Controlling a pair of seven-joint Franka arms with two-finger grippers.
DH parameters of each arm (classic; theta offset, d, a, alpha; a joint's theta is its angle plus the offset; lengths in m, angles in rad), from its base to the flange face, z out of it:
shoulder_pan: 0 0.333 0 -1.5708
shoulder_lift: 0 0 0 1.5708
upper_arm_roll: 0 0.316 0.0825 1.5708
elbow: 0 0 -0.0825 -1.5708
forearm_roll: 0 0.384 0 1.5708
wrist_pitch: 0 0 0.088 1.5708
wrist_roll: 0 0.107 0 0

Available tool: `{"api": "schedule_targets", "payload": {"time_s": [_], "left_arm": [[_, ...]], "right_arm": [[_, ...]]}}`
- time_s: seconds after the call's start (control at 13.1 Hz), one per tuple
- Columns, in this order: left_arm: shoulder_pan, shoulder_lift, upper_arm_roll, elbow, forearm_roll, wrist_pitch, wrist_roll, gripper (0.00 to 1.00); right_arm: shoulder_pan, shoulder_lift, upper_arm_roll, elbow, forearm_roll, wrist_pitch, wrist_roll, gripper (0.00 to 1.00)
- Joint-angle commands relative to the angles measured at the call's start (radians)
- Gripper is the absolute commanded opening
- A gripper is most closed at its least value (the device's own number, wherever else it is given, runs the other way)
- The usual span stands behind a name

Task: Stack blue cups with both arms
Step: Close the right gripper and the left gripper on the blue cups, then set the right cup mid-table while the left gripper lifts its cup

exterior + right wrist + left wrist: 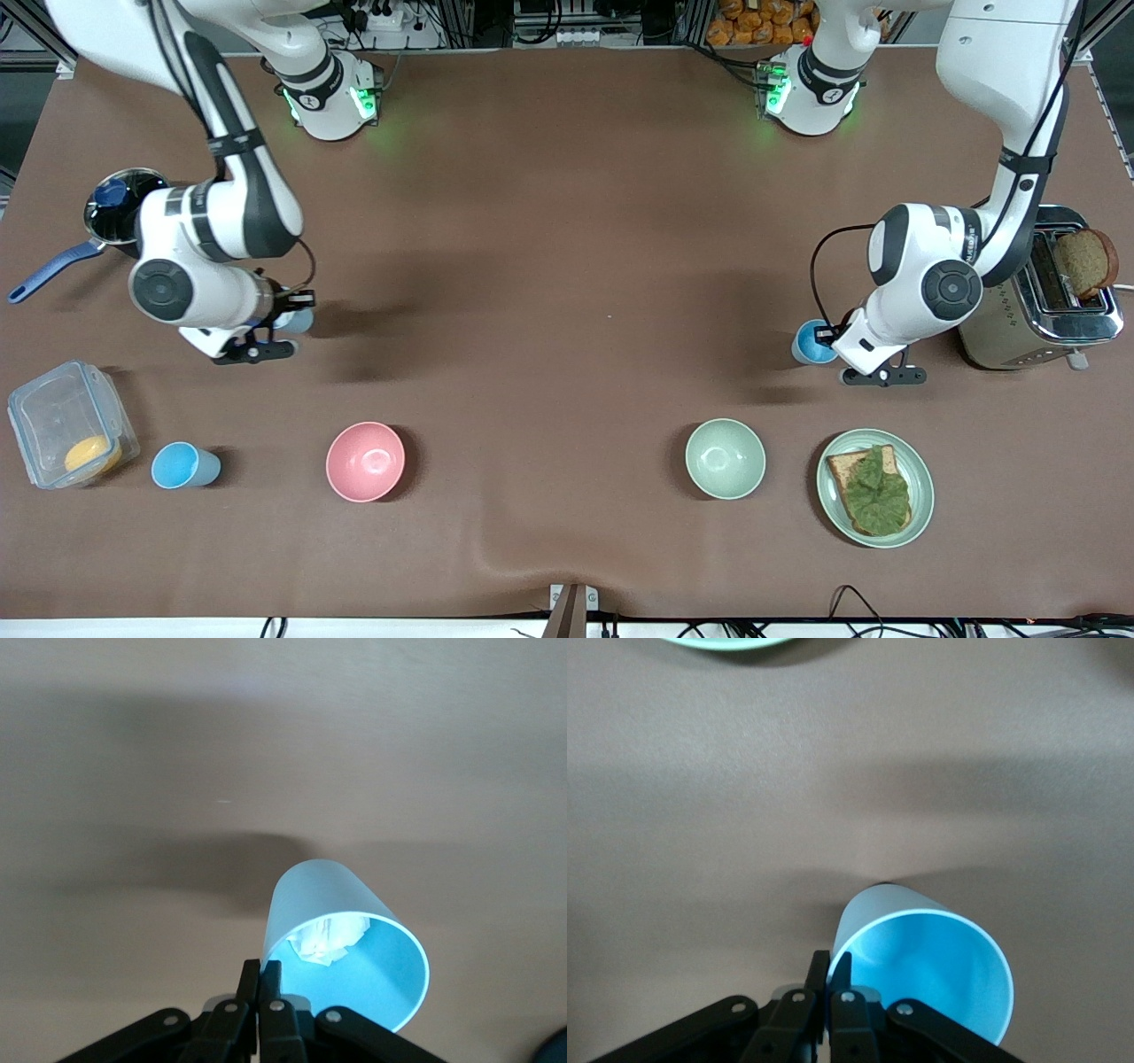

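My left gripper [828,340] is shut on the rim of a light-blue cup [809,344], over the table beside the toaster. In the left wrist view the fingers [830,962] pinch the cup's wall; this cup [921,961] is sky-blue inside. My right gripper [285,321] is shut on the rim of a second light-blue cup [300,320] toward the right arm's end of the table. In the right wrist view [262,968] that cup [341,926] holds something white inside. I cannot tell whether either cup touches the table.
A third blue cup [183,465] stands beside a clear container [66,432]. A pink bowl [365,461], a pale green bowl [725,458] and a plate with bread and lettuce [874,487] sit nearer the camera. There is a toaster [1041,297] and a pot [115,213].
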Motion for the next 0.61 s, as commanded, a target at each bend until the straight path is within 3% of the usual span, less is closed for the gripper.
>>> {"api": "schedule_targets", "payload": {"time_s": [0.0, 0.15, 0.53], "left_arm": [[0.004, -0.002, 0.0, 0.013, -0.01, -0.002, -0.006, 0.0], [0.003, -0.01, 0.0, 0.013, -0.01, -0.005, -0.009, 0.0], [0.004, -0.033, -0.002, 0.025, -0.01, -0.014, -0.009, 0.0]], "right_arm": [[0.127, 0.023, -0.006, 0.081, 0.116, -0.051, 0.141, 0.0], [0.212, 0.062, -0.005, 0.144, 0.155, -0.046, 0.254, 0.0], [0.417, 0.263, -0.006, 0.371, 0.229, 0.012, 0.575, 0.0]]}}
